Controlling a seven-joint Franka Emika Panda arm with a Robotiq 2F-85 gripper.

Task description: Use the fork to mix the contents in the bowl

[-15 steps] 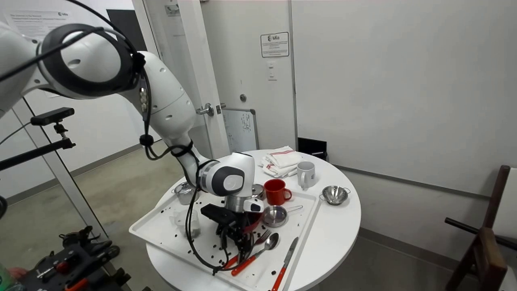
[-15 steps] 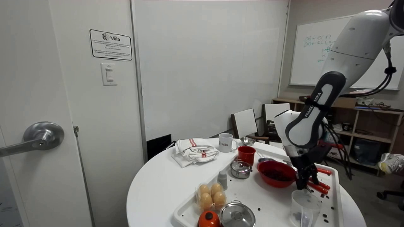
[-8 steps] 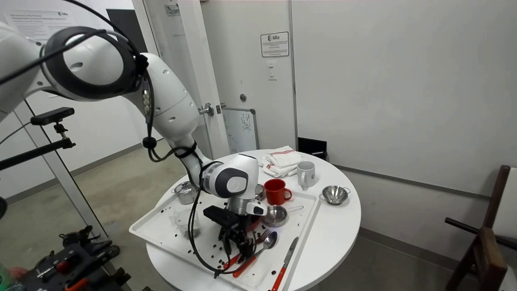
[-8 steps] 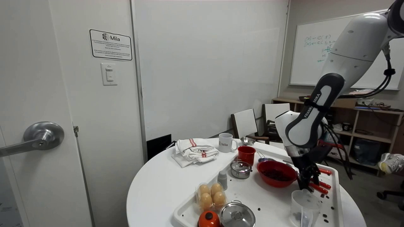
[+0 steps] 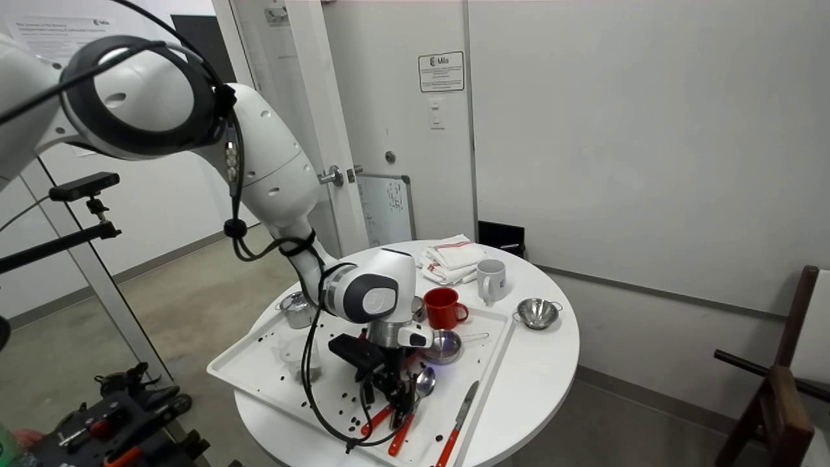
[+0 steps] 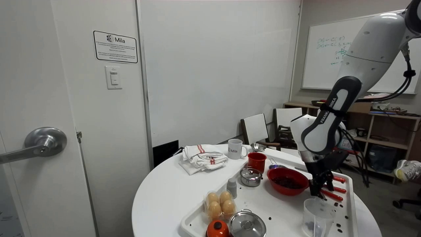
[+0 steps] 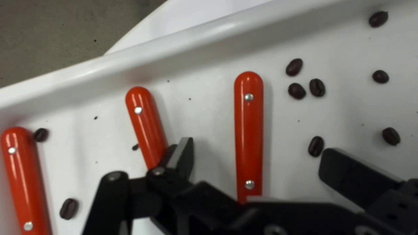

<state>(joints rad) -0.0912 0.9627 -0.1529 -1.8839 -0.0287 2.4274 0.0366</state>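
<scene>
The fork's red handle lies on the white tray, in the wrist view, between the wide-apart fingers of my gripper. Neither finger touches it, so nothing is held. The fork's head is hidden behind the gripper in an exterior view, where its handle shows. Close to the left finger runs the spoon's red handle; whether they touch I cannot tell. The red bowl, with dark contents inside, sits beside the gripper; the arm mostly covers it in an exterior view.
A knife lies near the tray's rim. A clear measuring cup stands close to the gripper. Dark beans are scattered about. Beyond the bowl are a small pan and a red mug.
The gripper has shifted slightly to the right in an exterior view. The spoon has turned, its head moving left and its handle end right. The fork's head is now covered.
</scene>
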